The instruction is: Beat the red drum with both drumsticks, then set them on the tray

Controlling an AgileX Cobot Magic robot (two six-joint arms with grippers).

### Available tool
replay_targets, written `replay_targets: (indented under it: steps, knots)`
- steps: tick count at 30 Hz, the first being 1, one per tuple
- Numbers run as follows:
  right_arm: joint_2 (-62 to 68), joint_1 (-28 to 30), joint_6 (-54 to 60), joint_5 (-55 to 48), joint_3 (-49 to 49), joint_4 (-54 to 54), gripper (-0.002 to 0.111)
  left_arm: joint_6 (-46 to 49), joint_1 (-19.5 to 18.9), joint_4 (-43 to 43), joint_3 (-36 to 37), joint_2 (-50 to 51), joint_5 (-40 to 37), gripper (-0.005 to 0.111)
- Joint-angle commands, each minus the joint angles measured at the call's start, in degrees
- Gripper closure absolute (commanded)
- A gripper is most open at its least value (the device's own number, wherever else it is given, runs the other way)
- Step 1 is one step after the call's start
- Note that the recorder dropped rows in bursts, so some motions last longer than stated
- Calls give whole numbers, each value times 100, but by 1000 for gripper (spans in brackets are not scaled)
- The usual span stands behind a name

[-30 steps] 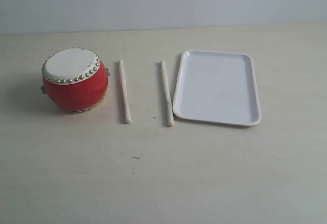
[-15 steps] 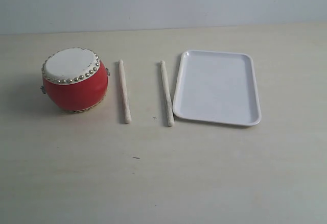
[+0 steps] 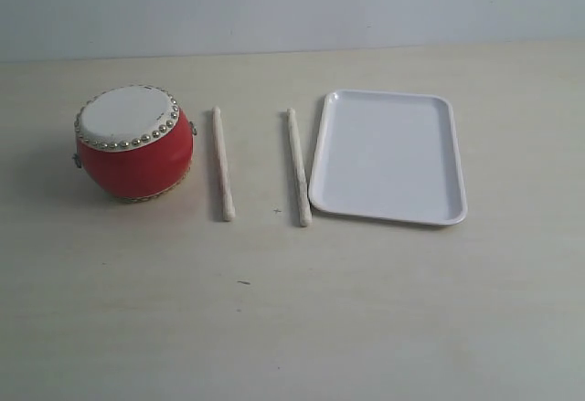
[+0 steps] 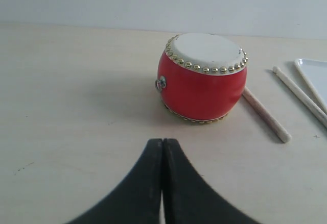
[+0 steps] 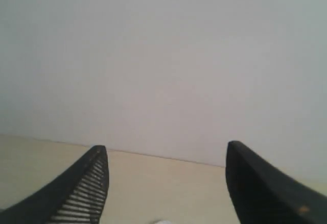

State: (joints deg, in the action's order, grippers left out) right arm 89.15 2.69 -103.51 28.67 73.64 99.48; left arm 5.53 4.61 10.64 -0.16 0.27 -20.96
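Right — both sticks point(image 3: 223, 163) lie untouched on the counter point(image 3: 292, 319) between drum point(image 3: 134, 145) and tray point(image 3: 388, 156). Left fingers point(image 4: 148, 183) are pressed together, empty; right fingers point(image 5: 87, 183) gape wide, empty. Best part the left, then pinch each stick squarely near one end.

R gripper point(image 5: 167, 147) | jaws wide apart, empty | bg: wall point(image 5: 163, 55), tabletop point(image 5: 163, 189)

A pale wood-grain table point(image 3: 292, 328) fills most of the frame. A plain bluish-white wall point(image 3: 292, 4) runs across the top, softly and evenly lit.
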Motion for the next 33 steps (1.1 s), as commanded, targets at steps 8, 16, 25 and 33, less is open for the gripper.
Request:
replay_targets:
  steps: [8,16,25,33]
  knots:
    - [625,-1,3687,-4585,58,-371,45,13,-10,48,16,-27,24,106]
    - [1567,-129,9235,-8628,1732,-7971,45,13,-10,48,16,-27,24,106]
    - [1866,-2436,9271,-9465,2404,-9281,45,13,-10,48,16,-27,24,106]
    - [3108,-3279,9230,-9386,3086,-9389,45,13,-10,48,16,-27,24,106]
